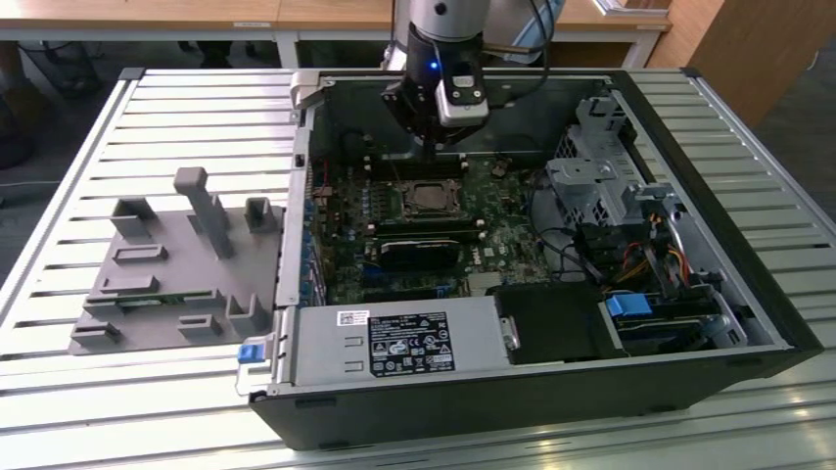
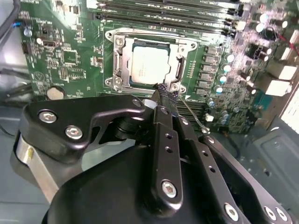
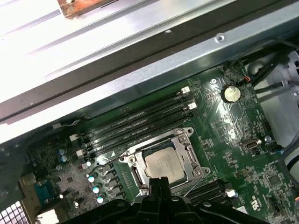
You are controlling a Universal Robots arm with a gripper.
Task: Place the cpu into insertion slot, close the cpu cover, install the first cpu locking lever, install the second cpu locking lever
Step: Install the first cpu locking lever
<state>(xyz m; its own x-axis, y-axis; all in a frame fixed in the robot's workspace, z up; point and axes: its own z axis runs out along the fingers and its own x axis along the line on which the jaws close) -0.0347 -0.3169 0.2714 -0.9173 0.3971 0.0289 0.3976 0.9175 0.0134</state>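
The cpu [image 2: 148, 65] [image 3: 163, 163] shows its dull silver top inside the insertion slot [image 2: 179, 71] on the green motherboard. The cpu cover [image 2: 118, 59] [image 3: 183, 138], a silver frame with a window, lies flat around it. A thin wire locking lever [image 2: 192, 115] [image 3: 198, 179] stands loose off one side of the socket. A second lever [image 3: 110, 160] runs along the opposite side. My gripper [image 2: 164, 90] [image 3: 159, 183] is shut with nothing between its fingers, its tips at the socket's edge beside the loose lever. In the exterior view the gripper [image 1: 437, 157] hangs just behind the socket [image 1: 425, 199].
Long black memory slots [image 3: 135, 123] run beside the socket. The open computer case [image 1: 313, 127] has a power supply [image 1: 392, 343] in front and a drive cage [image 1: 594, 186] at the exterior view's right. A grey fixture plate [image 1: 170, 264] lies on the slatted table at the left.
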